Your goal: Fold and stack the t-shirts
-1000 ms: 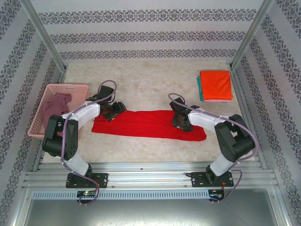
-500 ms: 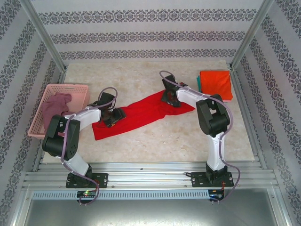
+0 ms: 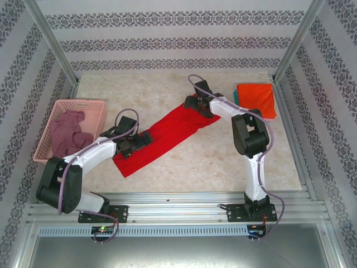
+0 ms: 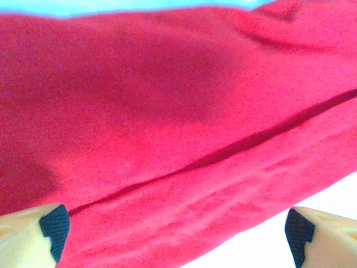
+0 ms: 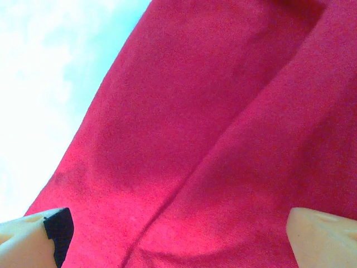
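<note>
Basket [image 3: 83, 102] of pink lattice sits left of our left claw [image 3: 135, 140], the mauve t-shirt [image 3: 67, 131] crumpled inside it. We see that claw's fingers [image 4: 53, 223] spread wide over the near end of the red t-shirt [image 3: 167, 129], which lies as a folded strip on the bench [image 3: 184, 167], slanting away to our right claw [image 3: 196, 105]. Its fingers [image 5: 56, 229] gape wide too, over the strip's far end. Just right of it, the orange t-shirt [image 3: 256, 100] lies folded on the teal t-shirt [image 3: 235, 100].

Red t-shirt [image 3: 167, 135], a long diagonal strip; orange t-shirt [image 3: 256, 99] folded, far right.
</note>
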Robot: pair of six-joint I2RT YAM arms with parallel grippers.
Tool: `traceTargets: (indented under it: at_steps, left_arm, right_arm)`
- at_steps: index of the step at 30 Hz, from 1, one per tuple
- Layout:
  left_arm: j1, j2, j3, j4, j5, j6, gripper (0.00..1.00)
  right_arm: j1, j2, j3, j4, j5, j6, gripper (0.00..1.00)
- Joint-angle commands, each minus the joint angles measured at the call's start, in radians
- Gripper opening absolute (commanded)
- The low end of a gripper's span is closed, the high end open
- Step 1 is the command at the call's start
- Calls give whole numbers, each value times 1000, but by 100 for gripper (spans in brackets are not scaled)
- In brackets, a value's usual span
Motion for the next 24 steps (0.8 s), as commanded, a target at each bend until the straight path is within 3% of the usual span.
traceTargets:
  at_steps: [1, 4, 11, 17, 24]
  left_arm:
    - [44, -36, 0, -12, -35, 66, 100]
    - [96, -7, 28, -7, -18, 147, 100]
    - [175, 96, 3, 107, 97, 215, 99]
    - [157, 121, -63, 148, 158, 177, 99]
    - [32, 49, -202, 222, 219, 43, 100]
  right_arm:
    - [-14, -116, -79, 26, 43, -38, 98]
    - [-6, -190, -205, 77, 36, -10, 98]
    - [9, -223, -367, 172, -43, 96, 84]
    - [19, -126, -295, 160, -71, 100, 75]
    - [-13, 28, -85, 63, -86, 51, 72]
